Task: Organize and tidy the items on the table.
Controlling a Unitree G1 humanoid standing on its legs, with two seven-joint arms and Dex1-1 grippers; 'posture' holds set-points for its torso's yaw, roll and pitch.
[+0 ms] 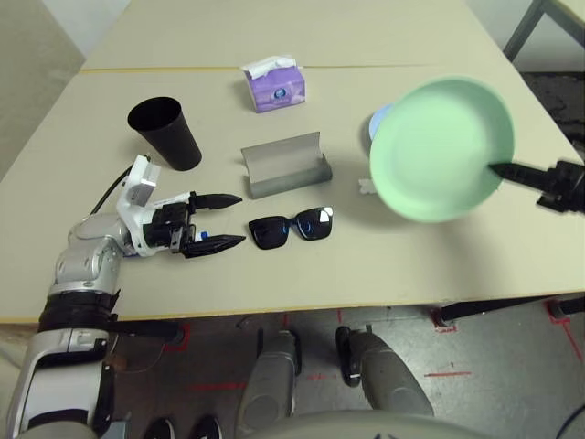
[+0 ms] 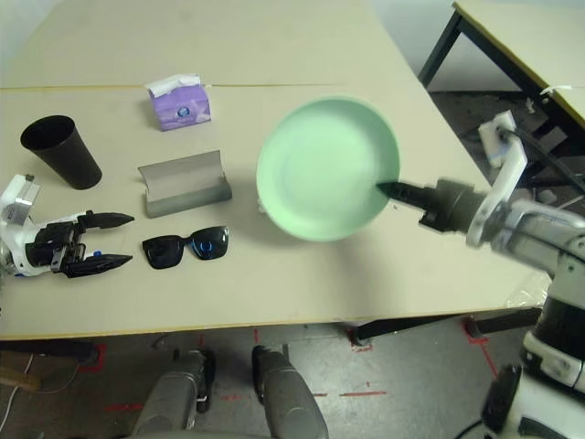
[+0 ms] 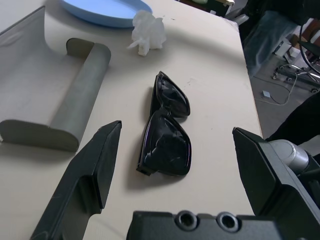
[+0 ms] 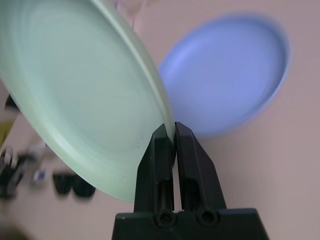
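The right pincer [image 2: 391, 192] pinches the rim of a smooth, round green plate [image 2: 327, 169], raised tilted over the matte beige table [image 1: 274, 265], while the left pincer [image 1: 224, 220] gapes empty beside glossy black sunglasses [image 1: 292, 227].

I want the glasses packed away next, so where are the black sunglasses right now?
The black sunglasses lie on the table's near side, just in front of the open grey glasses case and right of the open left pincer.
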